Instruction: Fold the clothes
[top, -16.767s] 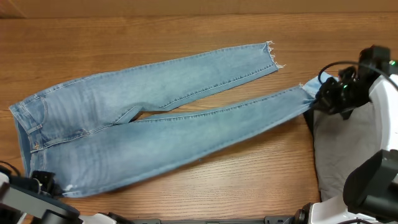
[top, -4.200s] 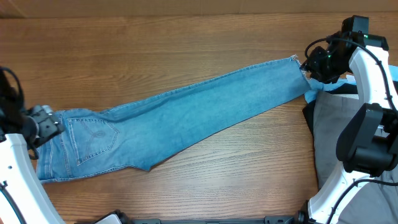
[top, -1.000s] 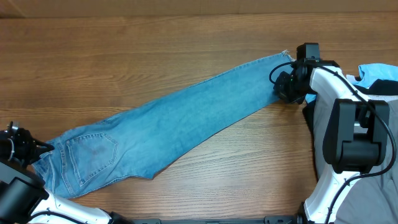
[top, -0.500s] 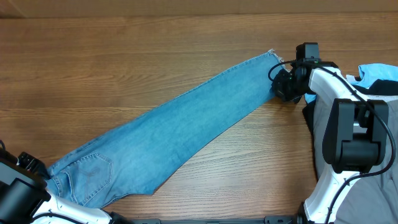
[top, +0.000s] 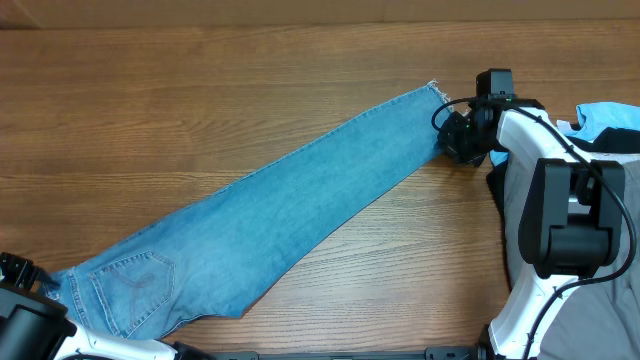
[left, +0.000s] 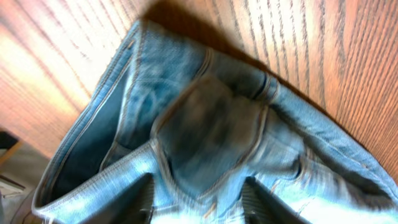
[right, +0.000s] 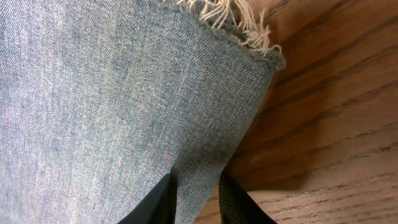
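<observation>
On a wooden table, jeans are lying diagonally, the right gripper at their frayed hem, the left gripper at their waist. Left wrist view: fingers are standing apart over the waistband. Right wrist view: fingers are straddling the hem's corner.

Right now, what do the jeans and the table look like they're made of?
The jeans: washed light-blue denim, likely cotton, judging by the diagonal twill weave, frayed pale threads at the hem and tan stitching on the back pocket. The table: brown wood grain, slight sheen; solid wood or laminate, I cannot tell.
</observation>
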